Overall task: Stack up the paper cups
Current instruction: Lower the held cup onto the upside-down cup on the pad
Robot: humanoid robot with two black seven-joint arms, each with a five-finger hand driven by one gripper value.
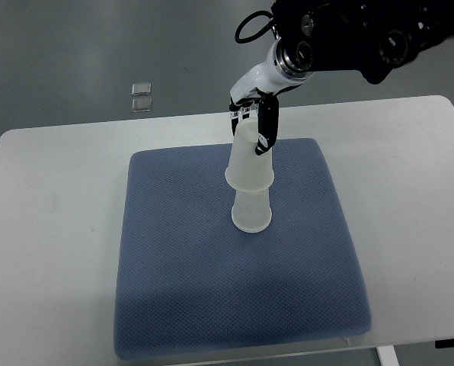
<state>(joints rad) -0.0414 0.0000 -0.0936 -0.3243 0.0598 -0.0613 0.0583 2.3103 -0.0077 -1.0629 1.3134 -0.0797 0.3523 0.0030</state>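
Note:
Two white paper cups stand upside down on the blue mat (181, 290). The lower cup (251, 213) rests on the mat near its middle. The upper cup (248, 162) sits over the lower one's top, tilted slightly. My right hand (254, 122) comes in from the upper right and its fingers (268, 128) are wrapped around the upper cup's narrow end. The left arm does not show.
The mat lies on a white table (52, 198) with bare margins on both sides. Two small clear squares (142, 95) lie on the grey floor beyond the table's far edge.

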